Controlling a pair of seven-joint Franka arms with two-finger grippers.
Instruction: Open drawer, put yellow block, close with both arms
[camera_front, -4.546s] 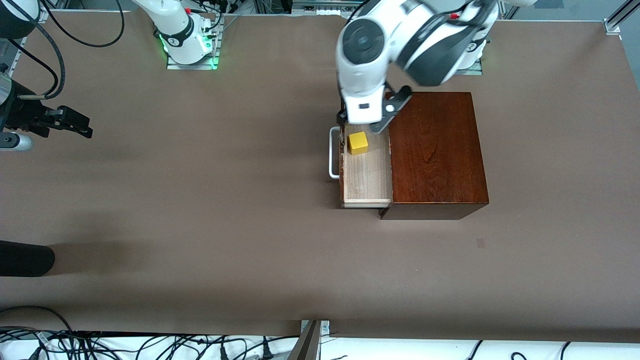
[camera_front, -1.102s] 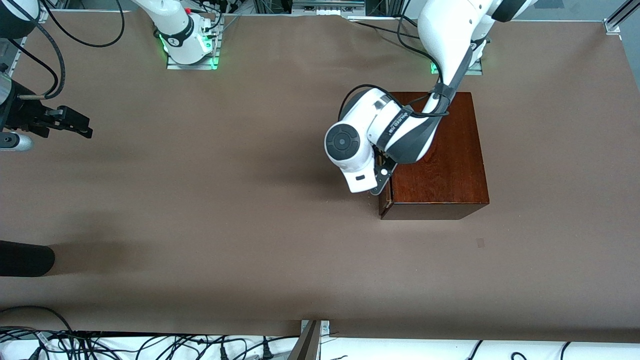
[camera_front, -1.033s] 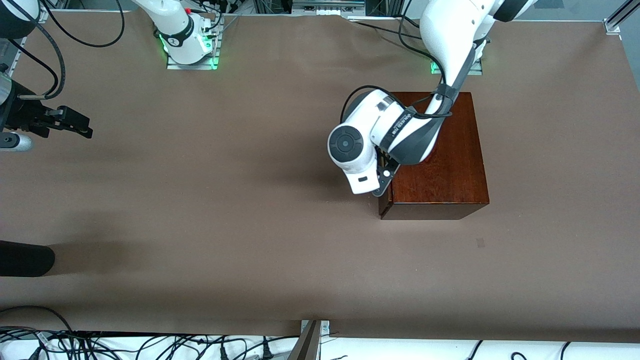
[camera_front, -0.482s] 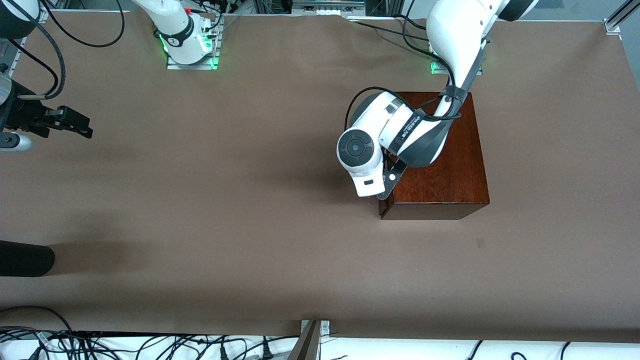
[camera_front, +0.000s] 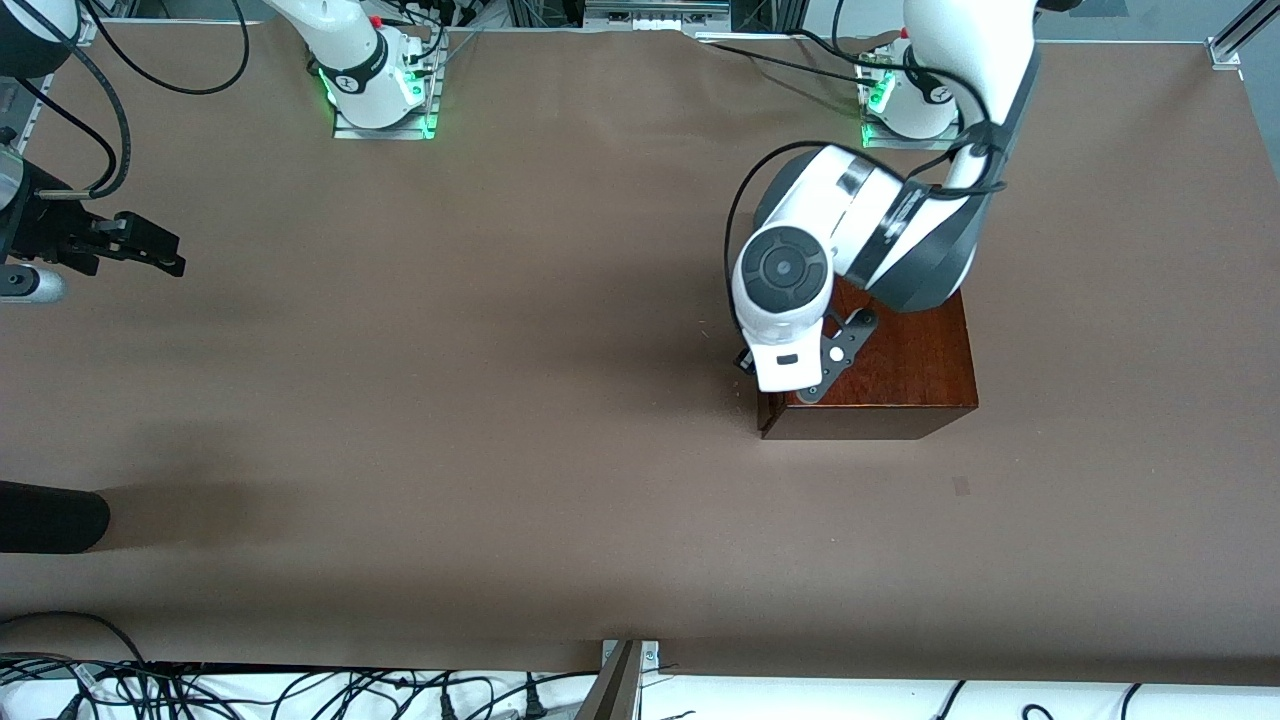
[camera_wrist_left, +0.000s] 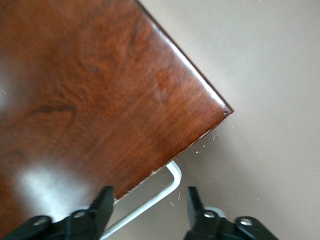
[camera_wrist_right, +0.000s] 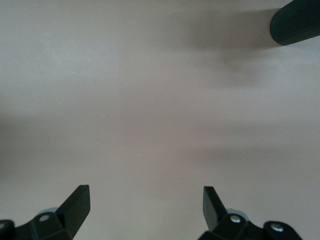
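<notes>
Two grippers, both empty. Left gripper (camera_wrist_left: 148, 197) is partly open: jaws were narrower a second ago, now opening with nothing between the fingers. It hangs above the box (camera_front: 900, 370), over its corner nearer the front camera on the side toward the right arm's end. The drawer handle (camera_wrist_left: 170, 187) shows below, between the fingertips but well under them, no contact.

Change over the last few seconds: the drawer stood pulled out with the yellow block lying in its tray; now the drawer is pushed in, only the white loop sticks out past the box edge. Block is not in view anywhere, so I judge it's shut inside. My read: open, place and close are done, what's left is retreat.

Right gripper (camera_wrist_right: 146, 197) waits, fingers wide, over bare table (camera_front: 500, 400) at the right arm's end.

Clearance: handle loop and the box's top edge are the only snags under the left gripper, so straight up looks safest. Table toward the right arm is open. One black rounded object (camera_front: 50, 515) juts in at the right arm's end, nearer the camera than the right gripper, well apart from it.
</notes>
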